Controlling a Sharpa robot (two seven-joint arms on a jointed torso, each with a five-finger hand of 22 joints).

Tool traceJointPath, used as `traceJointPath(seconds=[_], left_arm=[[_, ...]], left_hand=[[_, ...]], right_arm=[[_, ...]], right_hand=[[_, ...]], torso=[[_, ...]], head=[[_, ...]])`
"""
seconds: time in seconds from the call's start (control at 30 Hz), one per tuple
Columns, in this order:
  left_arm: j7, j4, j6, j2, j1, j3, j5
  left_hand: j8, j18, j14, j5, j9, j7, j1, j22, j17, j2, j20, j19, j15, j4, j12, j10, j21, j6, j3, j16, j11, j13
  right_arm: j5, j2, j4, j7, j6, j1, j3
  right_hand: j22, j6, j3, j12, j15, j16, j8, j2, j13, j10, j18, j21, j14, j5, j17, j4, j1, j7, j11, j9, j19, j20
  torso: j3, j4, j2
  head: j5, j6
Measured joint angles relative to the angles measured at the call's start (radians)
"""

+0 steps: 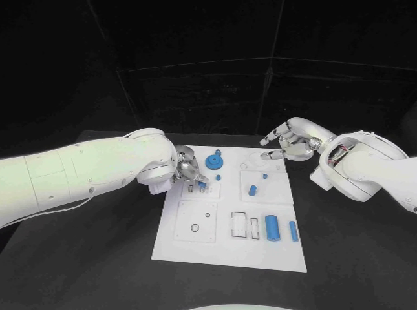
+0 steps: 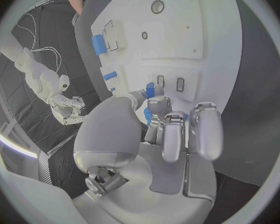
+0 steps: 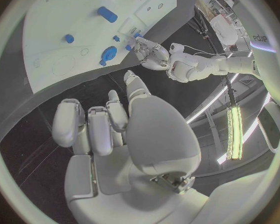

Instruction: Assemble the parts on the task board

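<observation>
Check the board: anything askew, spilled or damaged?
Nothing stands out. The white rectangular task board lies flat and intact; the small blue plastic parts sit on it, none off on the black table. The left hand pinches one small blue piece over the board.

A robotics lab: black curtains (image 1: 208, 58) enclose a black desk (image 1: 87, 258), with a white task board (image 1: 229, 248) at its middle.
</observation>
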Motion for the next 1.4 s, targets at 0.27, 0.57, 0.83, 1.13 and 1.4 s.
traceJointPath(seconds=[0.27,0.57,0.83,1.13,1.4], left_arm=[[0.011,0.014,-0.026,0.001,-0.017,-0.001,-0.06],[0.013,0.008,-0.047,0.009,-0.029,-0.002,-0.107],[0.007,0.005,-0.049,0.013,-0.031,-0.002,-0.125],[-0.002,0.007,-0.039,0.009,-0.031,-0.001,-0.141],[-0.01,0.016,-0.022,0.004,-0.031,-0.001,-0.151]], left_hand=[[0.0,0.0,0.0,-0.003,0.001,0.0,-0.007,-0.001,0.0,-0.005,0.0,0.0,0.0,-0.014,0.0,0.0,0.0,0.0,0.014,0.0,0.0,-0.002],[0.0,0.0,0.0,-0.003,0.001,0.0,-0.013,-0.001,0.0,-0.008,0.0,0.0,0.0,-0.022,0.0,0.0,0.0,0.0,0.022,0.0,0.0,-0.002],[0.003,0.0,0.0,-0.003,0.001,0.001,-0.013,0.0,0.0,-0.008,0.0,0.0,0.0,-0.023,0.0,0.0,0.0,0.0,0.029,0.0,0.0,0.0],[0.004,0.0,0.0,-0.007,0.005,0.002,-0.012,0.004,0.0,-0.006,0.0,0.0,0.0,-0.023,0.0,0.0,0.0,-0.001,0.029,0.0,0.0,0.0],[0.003,0.0,0.0,-0.007,0.003,0.002,-0.012,0.005,0.0,-0.006,0.0,0.0,0.0,-0.023,0.0,-0.002,0.0,-0.001,0.029,0.0,0.002,-0.006]], right_arm=[[0.0,0.001,-0.003,0.002,0.0,0.0,0.0],[0.0,0.002,-0.003,0.004,0.0,0.0,0.0],[0.0,0.005,-0.004,0.004,0.0,0.0,0.0],[0.0,0.006,-0.005,0.005,0.0,0.0,0.0],[0.0,0.008,-0.008,0.004,0.002,0.0,0.0]], right_hand=[[-0.004,0.0,0.0,-0.005,0.0,0.0,0.0,0.0,-0.005,-0.004,0.0,0.0,0.0,0.005,-0.001,0.0,0.0,0.0,-0.004,0.0,-0.004,0.004],[-0.005,0.0,-0.003,-0.008,0.0,0.0,0.0,0.0,-0.008,-0.004,0.0,-0.004,0.0,0.005,-0.002,0.003,0.0,0.0,-0.004,0.0,-0.004,0.004],[-0.005,0.0,-0.003,-0.008,0.0,0.0,0.0,0.0,-0.008,-0.004,0.0,-0.004,0.0,0.005,-0.002,0.003,0.0,0.0,-0.004,0.0,-0.004,0.004],[-0.005,0.0,-0.003,-0.008,0.0,0.0,0.0,0.0,-0.008,-0.004,0.0,-0.004,0.0,0.005,-0.002,0.003,0.0,0.0,-0.004,0.0,-0.004,0.004],[-0.005,0.0,-0.003,-0.008,0.0,0.0,0.0,0.0,-0.008,-0.004,0.0,-0.004,0.0,0.005,-0.002,0.003,0.0,0.0,-0.004,0.0,-0.004,0.004]], torso=[[-0.0005,-0.0025,0.0],[-0.0005,-0.0037,0.001],[-0.0005,-0.0038,0.002],[-0.0006,-0.0037,0.002],[-0.0009,-0.0032,0.002]], head=[[0.006,0.0],[0.011,-0.001],[0.011,-0.003],[0.009,-0.009],[0.007,-0.011]])
